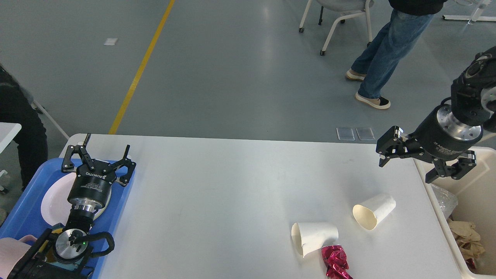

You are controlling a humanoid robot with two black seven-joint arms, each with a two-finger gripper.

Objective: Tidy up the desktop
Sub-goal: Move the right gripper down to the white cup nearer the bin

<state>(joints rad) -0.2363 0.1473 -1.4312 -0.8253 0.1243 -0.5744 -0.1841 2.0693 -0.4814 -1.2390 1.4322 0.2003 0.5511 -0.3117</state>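
- The table [240, 186] — the desktop I am to tidy — fills the lower middle of my head view, a wide white matte top with rounded corners, reaching from the blue tray [23, 217] at 9 o'clock to the beige bin [478, 217] at 3 o'clock.
- The table itself is stiff and heavy, not something I lift; the handling question is the litter on it, all lying toward 5 o'clock.
- Two paper cups lie on their sides: the nearer cup [314, 237] looks dented at the mouth, the farther cup [375, 215] keeps its round rim. I judge both light, thin-walled and easy to crush — I would pinch gently across the body near the base, where the wall is stiffest.
- A crumpled red foil wrapper [335, 261] lies touching the nearer cup. It looks soft, springy and slick, so I would take it by its thickest bunch.
- My right gripper [424, 164] hovers above the table's right edge at about 3 o'clock, wrist tilted down, jaws spread and holding nothing, well apart from the cups.
- My left gripper [101, 153] hangs over the blue tray at 9 o'clock, above a white plate [52, 201], fingers pointing away from me, jaws spread wide and empty.
- The bin already holds crumpled paper and plastic — to my eye the likely destination.
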